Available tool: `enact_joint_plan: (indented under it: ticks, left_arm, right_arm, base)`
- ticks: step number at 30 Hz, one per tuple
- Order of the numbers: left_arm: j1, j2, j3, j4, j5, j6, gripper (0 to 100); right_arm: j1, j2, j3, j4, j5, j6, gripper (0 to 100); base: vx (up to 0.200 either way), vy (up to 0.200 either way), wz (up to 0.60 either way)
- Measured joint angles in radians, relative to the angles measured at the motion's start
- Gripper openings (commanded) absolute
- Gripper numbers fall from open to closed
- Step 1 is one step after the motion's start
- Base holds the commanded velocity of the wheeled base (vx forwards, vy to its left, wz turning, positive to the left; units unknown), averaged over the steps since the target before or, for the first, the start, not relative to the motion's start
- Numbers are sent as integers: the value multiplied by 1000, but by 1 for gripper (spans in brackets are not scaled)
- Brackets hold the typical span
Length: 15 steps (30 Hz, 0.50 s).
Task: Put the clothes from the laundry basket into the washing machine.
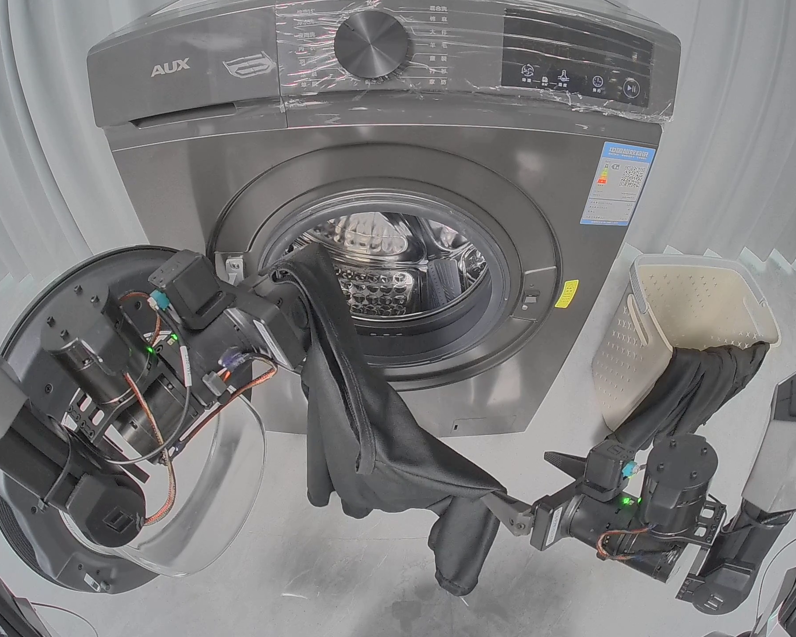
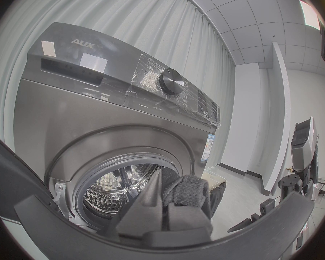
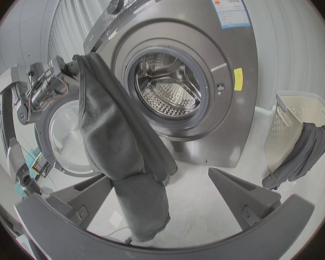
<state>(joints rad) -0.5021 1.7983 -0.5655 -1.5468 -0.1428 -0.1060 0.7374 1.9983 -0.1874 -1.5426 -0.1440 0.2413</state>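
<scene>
While the head view buries the left gripper (image 2: 166,199) in cloth, its wrist view shows it pinching the dark garment (image 1: 354,418) at the drum's (image 1: 389,267) nine o'clock; the right gripper (image 3: 159,177) stands spread, partly behind hanging cloth.

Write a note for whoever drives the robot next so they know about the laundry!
Left end effector: shut on the dark garment, beside the drum opening.
Right end effector: open, low, with the garment's hanging end against it.
Washing machine door open; the garment hangs outside the drum.
Laundry basket stands right of the machine, a second garment draped over its rim.
Done: one garment out of the basket. Left: feed it into the drum, then fetch the second.
</scene>
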Motion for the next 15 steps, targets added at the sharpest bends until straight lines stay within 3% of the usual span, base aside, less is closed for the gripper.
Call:
enact_joint_plan:
  ticks: [15]
  left_arm:
    - [-8, 40, -29, 1, 18, 3, 0]
  right_arm:
    - [67, 98, 98, 1, 25, 4, 100]
  base:
    - [0, 0, 0]
